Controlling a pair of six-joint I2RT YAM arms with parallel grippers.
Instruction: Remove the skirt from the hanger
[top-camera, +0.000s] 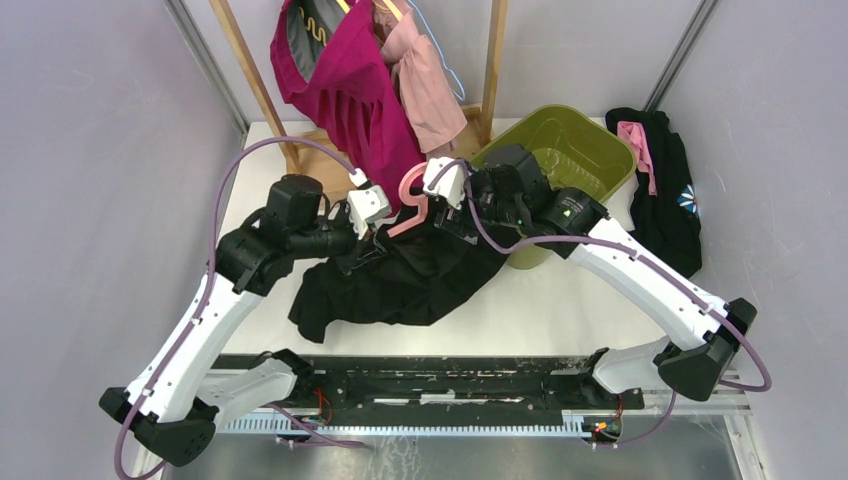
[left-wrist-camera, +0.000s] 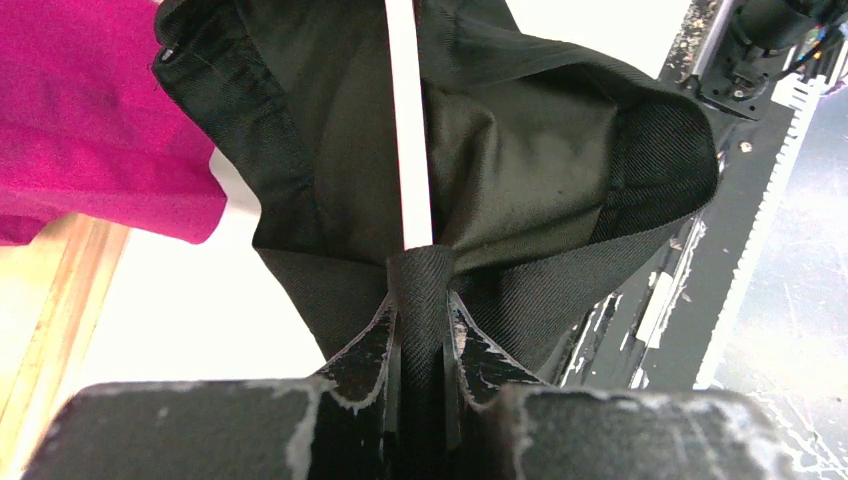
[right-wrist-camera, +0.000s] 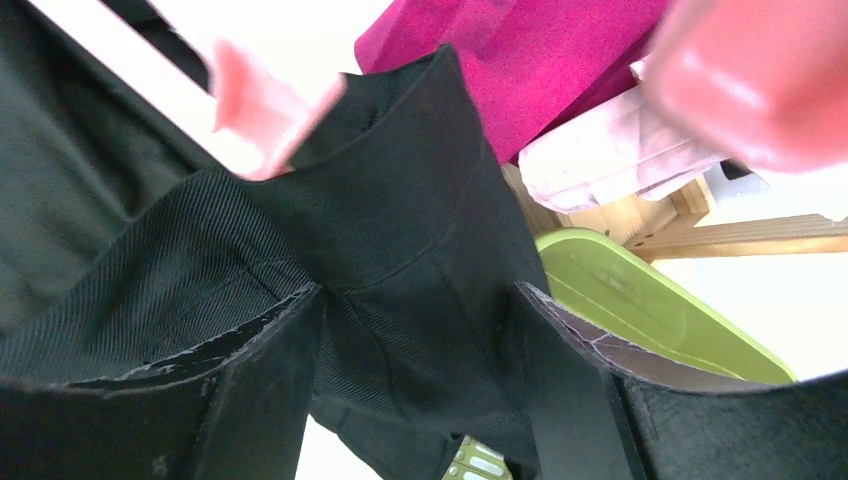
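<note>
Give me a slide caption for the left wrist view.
Left gripper pinches a fold of the black skirt by the white hanger bar.

Matt black twill-weave cloth skirt (top-camera: 400, 285), glossy smooth pink plastic hanger (top-camera: 410, 195), soft magenta cloth garment (top-camera: 350, 90) at twelve o'clock, pale bare wooden rack (top-camera: 492, 60), smooth olive-green plastic bin (top-camera: 600, 140) at two o'clock, matt white table (top-camera: 560, 300).

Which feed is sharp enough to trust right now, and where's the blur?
Top external: evenly lit and sharp, though the black skirt reads as a dark mass with few folds. Left wrist: skirt weave and white bar crisp. Right wrist: pink hanger close up and out of focus; skirt weave is sharp.
</note>
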